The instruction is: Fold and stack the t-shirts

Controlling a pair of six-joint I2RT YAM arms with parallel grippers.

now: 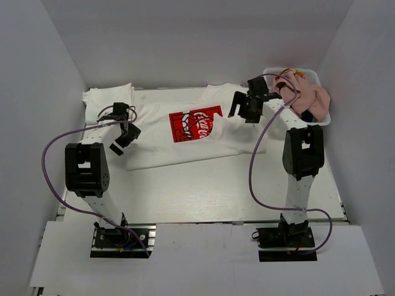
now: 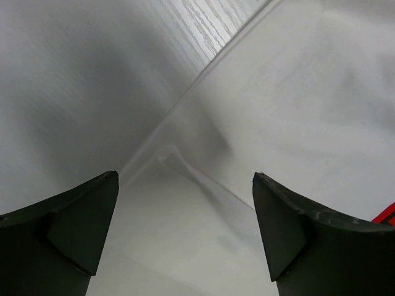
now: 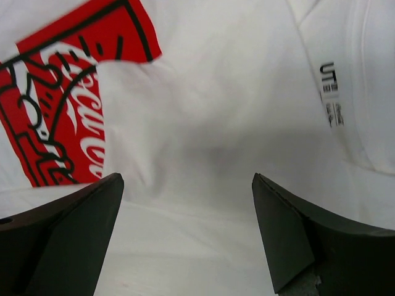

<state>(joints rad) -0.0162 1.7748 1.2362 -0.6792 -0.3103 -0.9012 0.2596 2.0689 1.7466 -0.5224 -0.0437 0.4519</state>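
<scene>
Cloth first: lying spread face-up on the table [image 1: 216, 191] as the Coca-Cola shirt [image 1: 179, 151] [image 2: 308, 92] [image 3: 216, 123], showing its red print [image 1: 194, 123] [image 3: 55, 105] at the centre, with a flap of its own white fabric lapping over the print's right edge.

Hovering at that shirt's left hem with the left gripper [image 1: 125, 139] [image 2: 185, 177], holding the fingers [image 2: 74, 222] wide apart and clasping nothing; catching, in the left wrist view, the shirt's straight edge crossing bare tabletop and a sliver of red at its far right.

Hanging over the shirt's right side, beside the collar, with the right gripper [image 1: 244, 108] [image 3: 185, 179], likewise spreading the fingers [image 3: 308, 240] around nothing; looking down, in the right wrist view, on the print at left and a small black neck label [image 3: 330, 92] at right.

Resting just beyond the shirt's upper left corner as a folded white shirt [image 1: 108, 98].

Sitting beyond the shirt's upper right corner as a white basket [image 1: 311, 74], heaping with a pink shirt [image 1: 305, 92] and a scrap of navy cloth [image 1: 320, 113].
</scene>
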